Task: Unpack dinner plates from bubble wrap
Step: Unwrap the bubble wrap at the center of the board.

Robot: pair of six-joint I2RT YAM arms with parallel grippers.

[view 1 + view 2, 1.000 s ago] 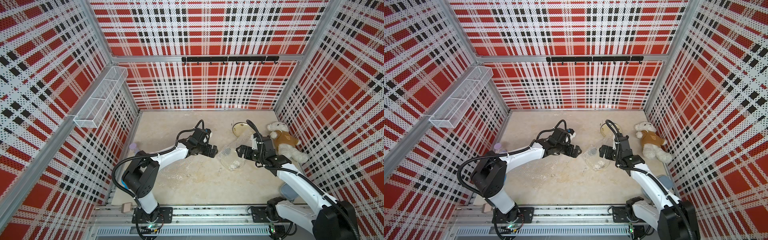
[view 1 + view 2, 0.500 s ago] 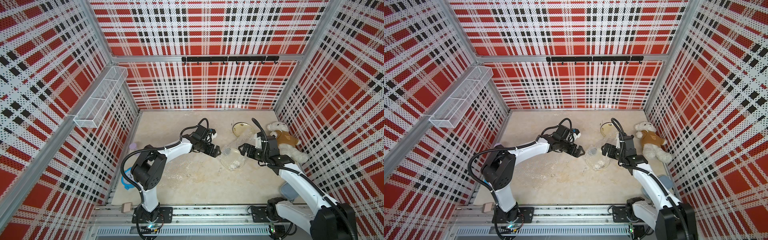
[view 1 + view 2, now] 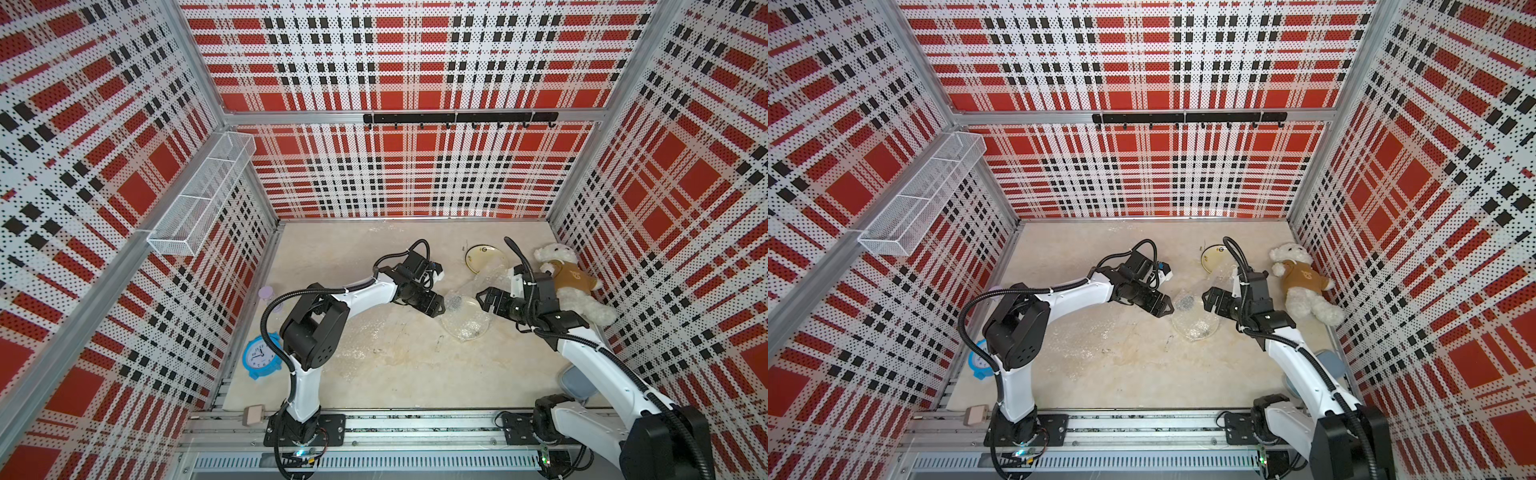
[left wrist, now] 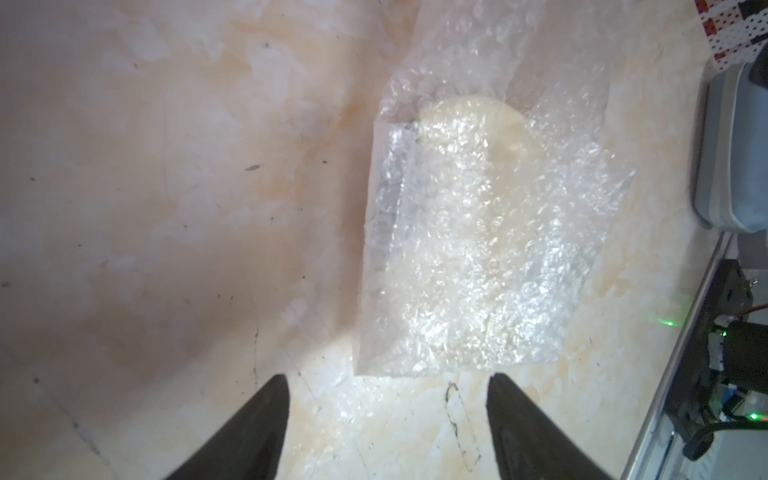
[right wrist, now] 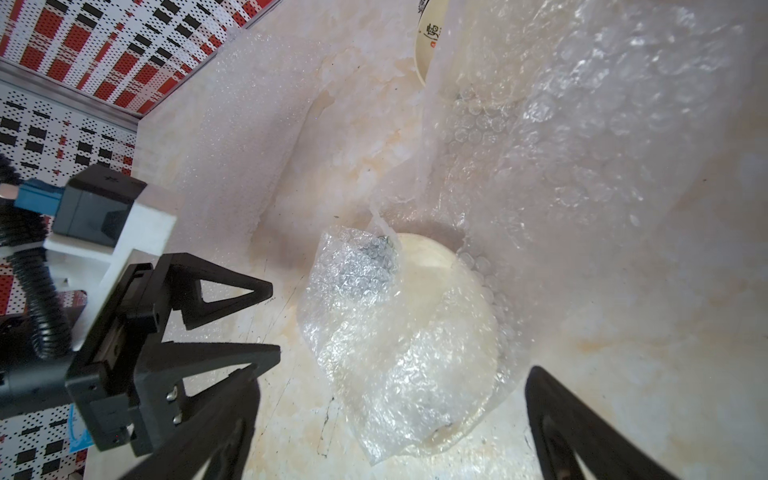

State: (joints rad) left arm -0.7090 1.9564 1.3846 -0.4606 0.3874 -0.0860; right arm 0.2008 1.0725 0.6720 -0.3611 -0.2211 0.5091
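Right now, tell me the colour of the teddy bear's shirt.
Tan-brown; the teddy bear shows best in a top view.

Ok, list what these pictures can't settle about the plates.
- Wrapped plate: pattern and rim, both wrist views, veiled by bubble wrap.
- Bare plate: printed mark too small in both top views; right wrist view's edge and a loose wrap sheet cut it off.
- Grey container: right arm covers part, both top views.

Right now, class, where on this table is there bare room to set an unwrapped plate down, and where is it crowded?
Bare: the front middle of the table, between the wrapped plate and the grey container. Crowded: back right, where the bare plate, teddy bear, bubble wrap, left hand and right hand cluster.
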